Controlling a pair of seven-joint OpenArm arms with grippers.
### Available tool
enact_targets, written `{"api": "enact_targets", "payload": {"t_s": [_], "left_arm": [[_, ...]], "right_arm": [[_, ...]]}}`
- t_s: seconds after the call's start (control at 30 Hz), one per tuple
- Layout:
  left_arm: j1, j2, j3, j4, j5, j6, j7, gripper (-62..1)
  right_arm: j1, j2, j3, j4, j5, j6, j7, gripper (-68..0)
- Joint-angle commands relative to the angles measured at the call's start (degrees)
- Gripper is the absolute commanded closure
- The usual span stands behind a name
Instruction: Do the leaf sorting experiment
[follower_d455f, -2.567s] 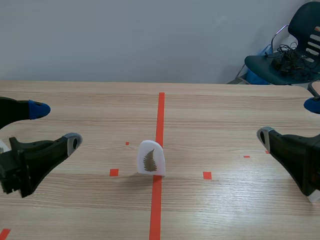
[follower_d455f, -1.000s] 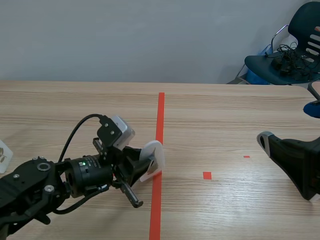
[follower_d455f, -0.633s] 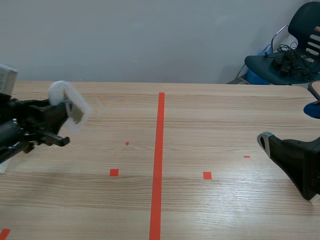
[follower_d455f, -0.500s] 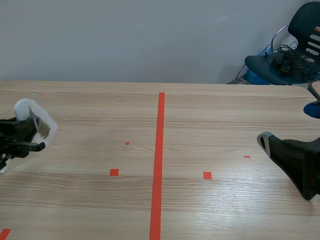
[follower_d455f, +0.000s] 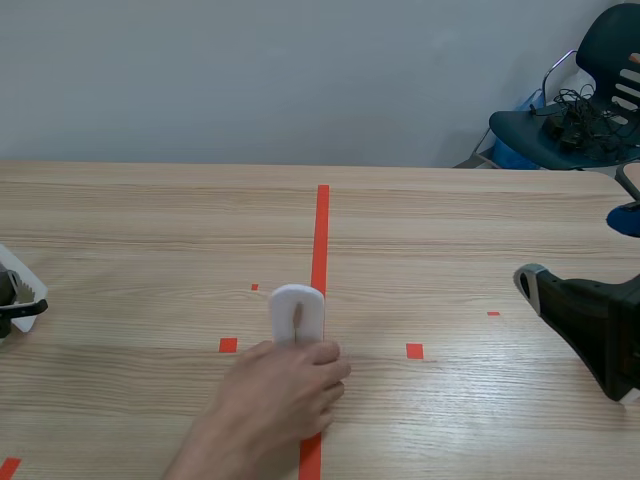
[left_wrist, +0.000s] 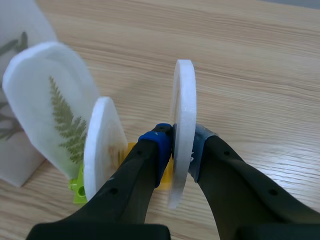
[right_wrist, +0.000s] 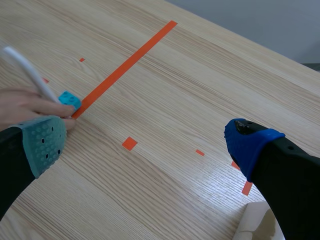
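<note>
Scene view: a person's hand (follower_d455f: 278, 392) enters from the near edge of the table (follower_d455f: 450, 230), fingers curled together, fingertips touching the base of the centre card (follower_d455f: 297, 314), a white leaf card standing upright on the red tape line (follower_d455f: 321, 230). The left gripper (follower_d455f: 14, 303) shows only as a sliver at the table's left edge, with something white, probably the gripped card (follower_d455f: 14, 279), in it. The right gripper (follower_d455f: 575, 250) sits at the right side, fingers spread wide, nothing between them. Behind the table is a plain grey wall (follower_d455f: 250, 70); a dark chair (follower_d455f: 590, 90) loaded with cables stands in the far right corner. Left wrist view: the left gripper's two pads are clamped on the gripped card, a white card seen edge-on and upright between the fingers. Just beside it stand a second white card (left_wrist: 102, 150) with a yellowish specimen and a fern card (left_wrist: 47, 107) on a green base (left_wrist: 77, 187), both close together on the wood-grain surface. Right wrist view: the right gripper's fingers stand fully apart, one pad grey-green, one blue, above bare wood. Ahead, beside the grey-green pad, the person's hand touches the centre card, whose blue base (right_wrist: 69, 99) lies just beside the red tape line
</note>
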Motion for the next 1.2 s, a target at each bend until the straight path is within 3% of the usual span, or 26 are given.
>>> {"api": "enact_targets", "payload": {"t_s": [0.0,0.13,0.23,0.3,0.43,0.5,0.63,0.77,0.9,1.17], "left_arm": [[-0.33,-1.36,0.04,0.20,-1.05,-0.39,-2.21,-5.3],[-0.37,-2.27,0.04,-1.22,-1.14,-0.39,-3.28,-6.5],[-0.07,-2.86,0.04,-1.20,-1.09,-1.09,-3.26,-11.2],[0.09,-3.15,0.07,-1.20,-1.09,-1.86,-3.10,-17.6],[0.70,-4.44,0.04,0.11,-1.09,-6.40,-2.34,-36.4],[1.64,-5.51,-0.02,2.91,-1.09,-8.98,-1.66,-40.9],[4.96,-7.91,-1.88,12.92,-1.09,-12.98,1.31,-43.0],[9.05,-9.94,-5.66,24.52,-1.09,-19.45,1.84,-61.3],[13.20,-10.99,-8.35,34.71,-1.09,-26.49,6.01,-62.3],[22.29,-10.10,-8.46,43.69,-1.01,-28.46,9.29,-62.3]], "right_arm": [[0.70,-0.04,0.00,-0.02,0.63,-0.24,0.61,-67.9],[0.70,-0.04,0.00,-0.02,0.63,-0.24,0.59,-67.9],[0.70,-0.04,0.00,-0.02,0.63,-0.24,0.61,-67.9],[0.70,-0.04,0.00,-0.02,0.63,-0.24,0.59,-67.9],[0.70,-0.04,0.00,-0.02,0.63,-0.24,0.59,-67.9],[0.70,-0.04,0.00,-0.02,0.63,-0.24,0.59,-67.9],[0.70,-0.04,0.00,-0.02,0.63,-0.24,0.59,-67.9],[0.72,-0.04,0.00,-0.02,0.63,-0.26,0.63,-67.9],[0.87,-0.04,0.00,-0.02,0.63,-0.46,0.63,-67.9],[0.85,-0.04,0.00,-0.02,0.63,-0.44,0.61,-67.9]]}}
